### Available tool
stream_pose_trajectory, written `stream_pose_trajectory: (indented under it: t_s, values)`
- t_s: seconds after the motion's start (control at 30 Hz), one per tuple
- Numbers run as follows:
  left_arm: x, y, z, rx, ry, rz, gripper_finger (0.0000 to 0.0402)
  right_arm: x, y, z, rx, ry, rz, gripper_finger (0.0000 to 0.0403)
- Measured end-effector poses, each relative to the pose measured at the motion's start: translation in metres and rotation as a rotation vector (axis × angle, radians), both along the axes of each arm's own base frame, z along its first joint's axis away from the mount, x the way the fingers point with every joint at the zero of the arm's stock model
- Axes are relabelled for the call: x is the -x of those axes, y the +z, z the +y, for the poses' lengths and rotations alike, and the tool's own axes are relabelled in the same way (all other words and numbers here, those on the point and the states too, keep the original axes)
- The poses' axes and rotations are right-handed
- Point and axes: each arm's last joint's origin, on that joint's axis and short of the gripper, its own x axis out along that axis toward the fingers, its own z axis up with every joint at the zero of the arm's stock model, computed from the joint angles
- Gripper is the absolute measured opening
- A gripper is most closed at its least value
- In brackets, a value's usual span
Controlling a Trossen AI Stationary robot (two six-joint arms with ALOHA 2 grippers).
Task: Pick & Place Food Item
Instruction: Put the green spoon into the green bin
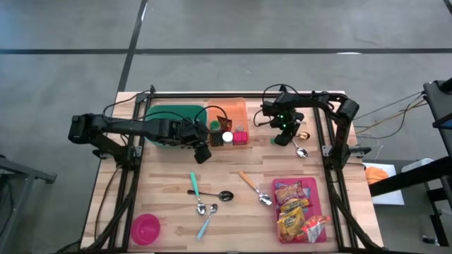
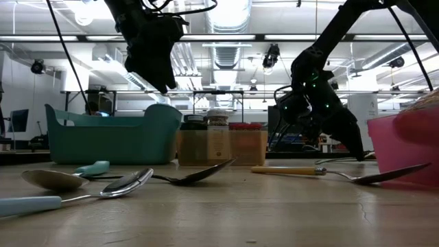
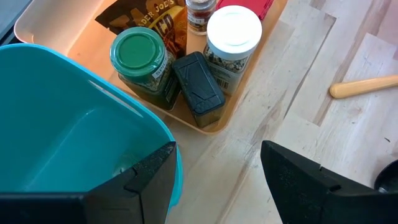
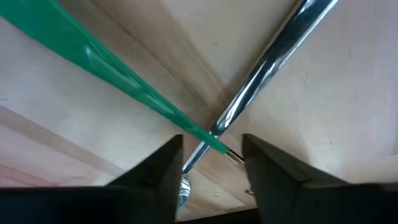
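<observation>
The right gripper (image 4: 211,155) is down at the table (image 1: 169,204) near its far right corner, over two crossed utensils: a green handle (image 4: 106,68) and a steel handle (image 4: 267,65). In the right wrist view both handles run between the two dark fingers (image 4: 152,171), which stand a little apart at either side of the crossing; whether they actually pinch the handles I cannot tell. From above, a spoon (image 1: 301,150) lies just beside this gripper, and a small brown item (image 1: 304,133) sits next to it (too small to identify).

The left gripper (image 3: 214,177) hangs in the air near the table's far middle, beside the teal bin (image 3: 68,137) and the orange tray (image 3: 233,102). Its fingers (image 3: 149,180) are parted and hold nothing. The tray holds a green-lidded jar (image 3: 138,59), a white-lidded jar (image 3: 231,37), a dark box (image 3: 198,87) and a brown packet (image 3: 146,15).

The food items, snack packets (image 1: 295,212), lie in the pink tray (image 1: 321,190) at the near right, well apart from both grippers. A wooden-handled spoon (image 1: 254,189) lies just beside that tray. Near the table's middle lie a dark spoon (image 1: 224,195) and two teal-handled spoons (image 1: 197,192). A pink bowl (image 1: 146,228) stands at the near left corner.
</observation>
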Motion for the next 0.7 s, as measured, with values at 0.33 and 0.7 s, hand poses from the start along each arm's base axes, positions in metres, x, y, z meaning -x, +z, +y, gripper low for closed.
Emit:
stream_pose_trajectory:
  t_s: [0.33, 0.7]
  values:
    - [0.0, 0.0, 0.0, 0.0, 0.0, 0.0, 0.0236, -0.007, 0.002, 0.007, 0.0, 0.043, -0.007, 0.0018]
    - [0.0, 0.0, -0.001, 0.005, -0.004, 0.0, 0.0236, -0.012, 0.003, 0.017, 0.002, 0.083, -0.008, 0.0013]
